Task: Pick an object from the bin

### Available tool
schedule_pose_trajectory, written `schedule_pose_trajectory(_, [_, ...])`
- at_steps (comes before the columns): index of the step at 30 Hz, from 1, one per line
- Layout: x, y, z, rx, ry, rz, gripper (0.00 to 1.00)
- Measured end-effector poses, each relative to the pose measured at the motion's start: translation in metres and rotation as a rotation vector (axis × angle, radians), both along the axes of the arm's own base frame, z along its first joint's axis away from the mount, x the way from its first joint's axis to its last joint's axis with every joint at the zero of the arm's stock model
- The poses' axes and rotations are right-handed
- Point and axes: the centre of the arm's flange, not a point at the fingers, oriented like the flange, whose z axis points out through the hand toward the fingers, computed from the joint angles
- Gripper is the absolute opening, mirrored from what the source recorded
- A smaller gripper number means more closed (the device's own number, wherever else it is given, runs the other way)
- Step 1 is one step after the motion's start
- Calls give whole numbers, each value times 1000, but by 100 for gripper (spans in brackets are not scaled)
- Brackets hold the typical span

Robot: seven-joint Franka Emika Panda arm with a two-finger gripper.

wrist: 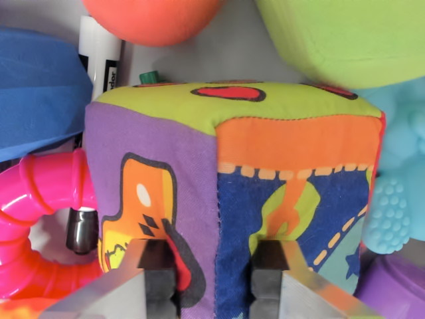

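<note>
Cube: soft fabric cube [232, 199], patchwork of purple, orange, blue and lime panels, fills the middle of the wrist view, with one vertical corner edge facing the camera.
Gripper: gripper [214, 272] sits at the bottom edge; its two dark fingers [159, 269] are pressed against the cube's lower faces, one each side of that corner, spread apart rather than closed. A firm hold cannot be confirmed from this view.
Neighbours: pink ring [40, 226] touches the cube on the wrist view's left; blue toy [36, 93] and a marker [99, 56] lie behind it; orange ball [153, 18] and green block [352, 40] are at the top; teal toy [402, 193] is crowded against the right side.
Bin: grey floor [236, 50] shows only between the toys; no walls are visible.
Progress: cube chosen and reached, it seems. Squeezing, lifting and clearing the bin are left.
</note>
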Motion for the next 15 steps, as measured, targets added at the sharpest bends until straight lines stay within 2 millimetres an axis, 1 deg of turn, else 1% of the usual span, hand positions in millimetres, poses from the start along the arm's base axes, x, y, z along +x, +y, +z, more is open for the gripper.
schedule_pose_trajectory(15, [1, 0, 3, 0, -3, 0, 0])
